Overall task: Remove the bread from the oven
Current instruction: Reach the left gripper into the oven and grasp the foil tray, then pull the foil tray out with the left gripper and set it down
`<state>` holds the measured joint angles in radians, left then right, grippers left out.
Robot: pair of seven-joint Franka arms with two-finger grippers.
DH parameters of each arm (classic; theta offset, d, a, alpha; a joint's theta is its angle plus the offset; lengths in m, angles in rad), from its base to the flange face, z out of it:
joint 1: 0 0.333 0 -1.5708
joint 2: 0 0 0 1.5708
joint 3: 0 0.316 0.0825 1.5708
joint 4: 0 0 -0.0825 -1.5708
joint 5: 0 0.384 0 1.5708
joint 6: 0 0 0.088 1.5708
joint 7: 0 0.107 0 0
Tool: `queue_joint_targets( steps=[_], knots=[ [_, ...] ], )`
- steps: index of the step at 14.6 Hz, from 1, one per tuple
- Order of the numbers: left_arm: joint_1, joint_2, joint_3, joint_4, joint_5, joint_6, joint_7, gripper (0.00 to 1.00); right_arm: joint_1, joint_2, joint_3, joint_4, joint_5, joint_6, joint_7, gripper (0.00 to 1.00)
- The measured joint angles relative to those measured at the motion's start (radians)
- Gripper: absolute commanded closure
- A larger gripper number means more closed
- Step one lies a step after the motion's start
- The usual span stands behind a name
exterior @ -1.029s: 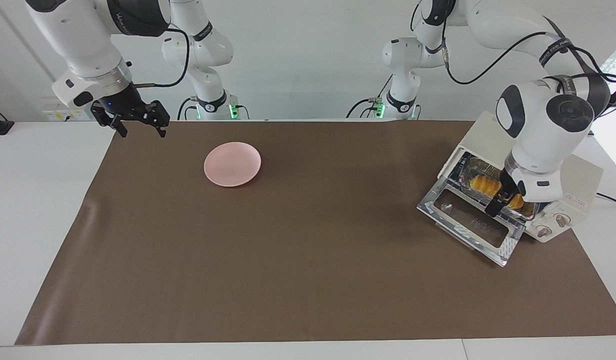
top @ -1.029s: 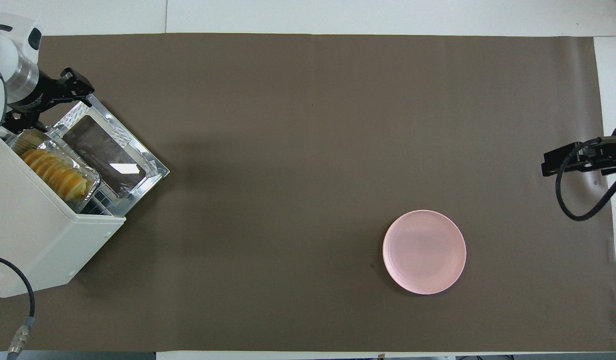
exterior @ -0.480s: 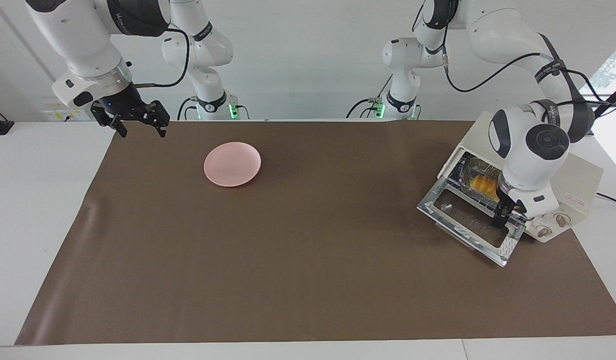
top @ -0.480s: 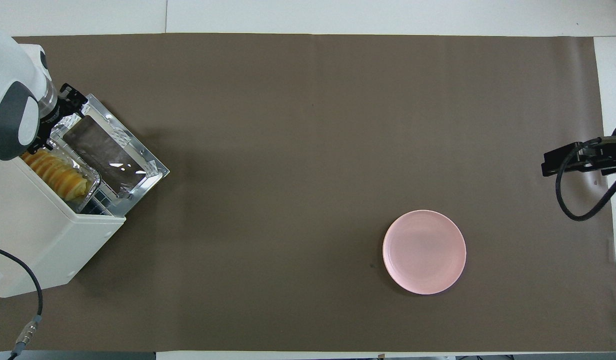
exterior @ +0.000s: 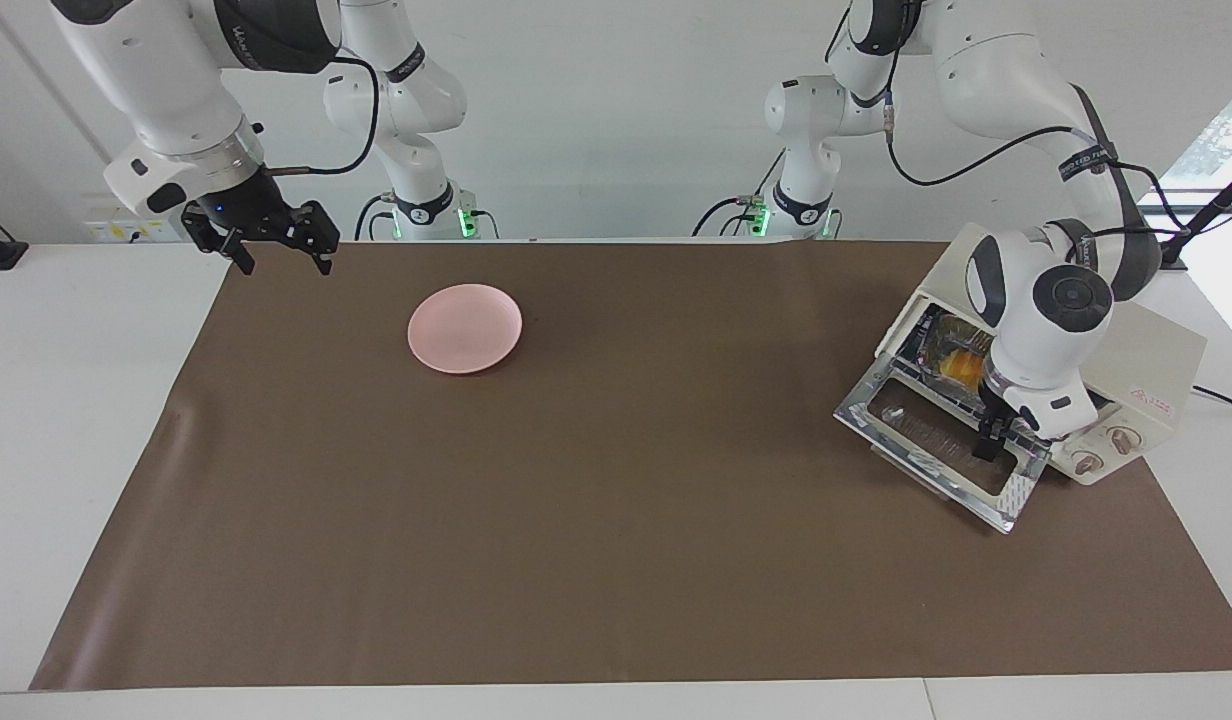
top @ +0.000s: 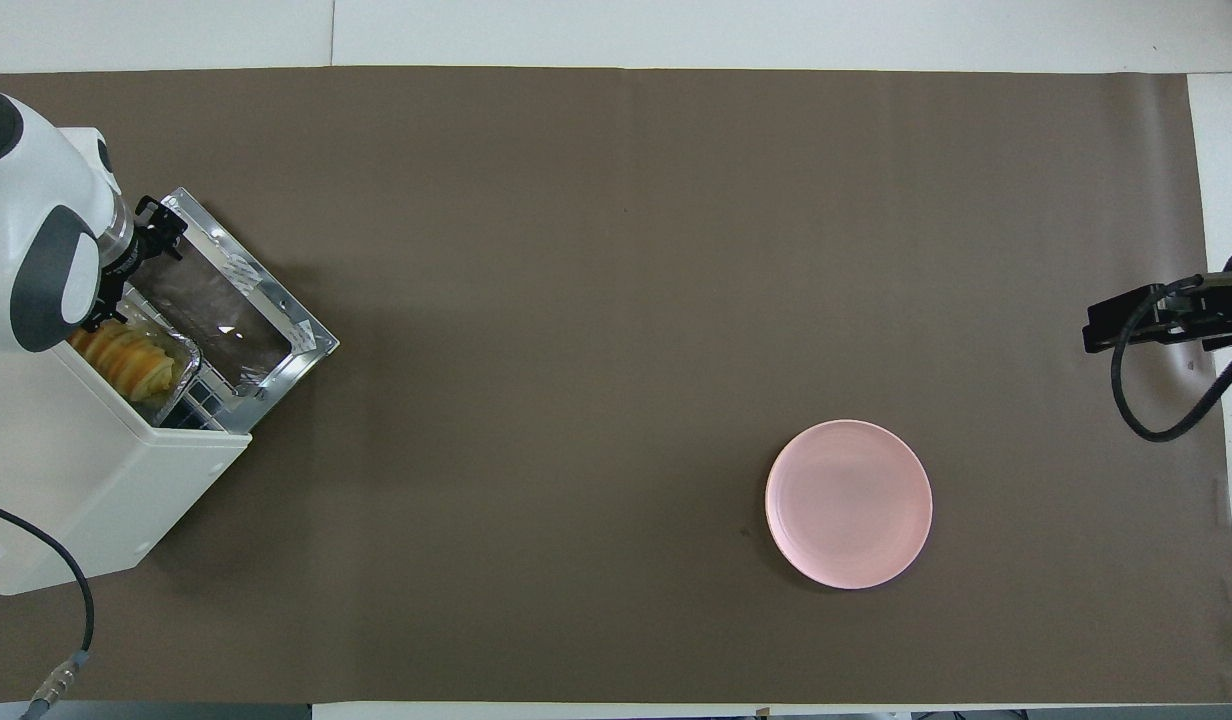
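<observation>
The cream-white oven (exterior: 1166,360) stands at the left arm's end of the table, its glass door (exterior: 936,450) folded down flat. The golden ridged bread (exterior: 961,365) lies in a silver foil tray (top: 183,362) on the rack inside the oven; it also shows in the overhead view (top: 136,358), partly covered by the arm. My left gripper (exterior: 989,447) points down just over the open door, in front of the tray, holding nothing I can see. My right gripper (exterior: 276,250) is open and empty, raised over the table's edge at the right arm's end.
A pink round plate (exterior: 465,328) sits on the brown mat (exterior: 576,520) toward the right arm's end, empty. The oven's cable (top: 66,620) trails off the table near the robots. The oven's two knobs (exterior: 1104,450) face away from the robots.
My left gripper has moved down and inward over the open door, toward the tray. The bread, tray and right arm have not moved.
</observation>
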<state>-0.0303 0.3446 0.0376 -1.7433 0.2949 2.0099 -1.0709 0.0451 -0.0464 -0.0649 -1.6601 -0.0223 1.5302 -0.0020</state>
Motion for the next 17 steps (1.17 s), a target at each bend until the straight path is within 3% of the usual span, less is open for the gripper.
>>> queue_joint_targets(
  steps=[2, 3, 4, 11, 17],
  knots=[
    [0.000, -0.009, 0.000, -0.026, 0.000, 0.009, 0.000, 0.61, 0.000, 0.000, 0.000, 0.000, 0.000, 0.000, 0.000, 0.00],
    [0.000, -0.014, 0.000, -0.037, 0.000, 0.015, 0.000, 0.85, 0.000, 0.000, 0.000, 0.000, 0.000, 0.000, 0.000, 0.00],
    [0.000, -0.019, 0.000, -0.045, 0.000, 0.017, 0.002, 1.00, 0.000, 0.000, 0.000, 0.000, 0.000, 0.000, 0.000, 0.00],
    [-0.013, -0.030, -0.015, -0.021, 0.001, 0.062, 0.108, 1.00, 0.000, 0.000, 0.000, 0.000, 0.000, 0.000, 0.000, 0.00],
    [-0.214, 0.039, -0.027, 0.195, 0.001, 0.049, 0.152, 1.00, 0.000, 0.000, 0.000, 0.000, 0.000, 0.000, 0.000, 0.00]
  ],
)
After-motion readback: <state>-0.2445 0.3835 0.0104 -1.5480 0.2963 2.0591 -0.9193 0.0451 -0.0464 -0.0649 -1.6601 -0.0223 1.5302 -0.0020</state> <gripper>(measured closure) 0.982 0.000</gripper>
